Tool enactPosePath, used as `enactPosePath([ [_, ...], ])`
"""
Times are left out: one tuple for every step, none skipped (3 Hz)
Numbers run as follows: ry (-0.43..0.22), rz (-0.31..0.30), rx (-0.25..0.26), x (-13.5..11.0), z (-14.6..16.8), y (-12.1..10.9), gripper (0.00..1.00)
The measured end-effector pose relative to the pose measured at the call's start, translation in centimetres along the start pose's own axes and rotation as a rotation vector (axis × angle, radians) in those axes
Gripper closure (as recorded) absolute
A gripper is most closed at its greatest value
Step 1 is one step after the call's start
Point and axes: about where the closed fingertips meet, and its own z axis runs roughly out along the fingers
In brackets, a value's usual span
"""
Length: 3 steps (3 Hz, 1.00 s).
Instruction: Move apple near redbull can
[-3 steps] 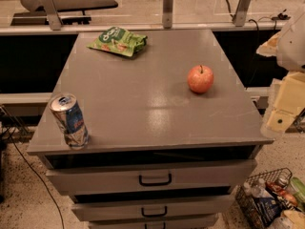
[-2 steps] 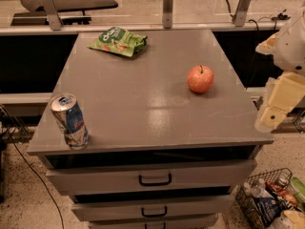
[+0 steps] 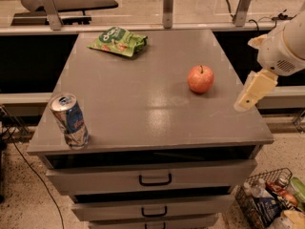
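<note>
The red-orange apple sits on the grey table top, right of centre. The redbull can stands upright near the table's front left corner, far from the apple. My gripper hangs from the white arm at the right edge of the table, to the right of the apple and a little nearer the front, apart from it. It holds nothing that I can see.
A flat green snack bag lies at the back left of the table. Drawers with dark handles are below the top. A wire basket with bottles stands on the floor at the lower right.
My gripper has moved left and slightly down, closer to the table's right edge and the apple. The apple and the can have not moved.
</note>
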Motion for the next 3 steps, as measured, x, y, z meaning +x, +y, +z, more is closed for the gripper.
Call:
enactPosePath([
  [-0.083, 0.029, 0.030, -0.5, 3.5, -2.4, 0.00],
  [-0.154, 0.067, 0.030, -1.1, 6.5, -3.6, 0.00],
  [-0.213, 0.117, -0.003, -1.8, 8.9, -3.6, 0.00],
])
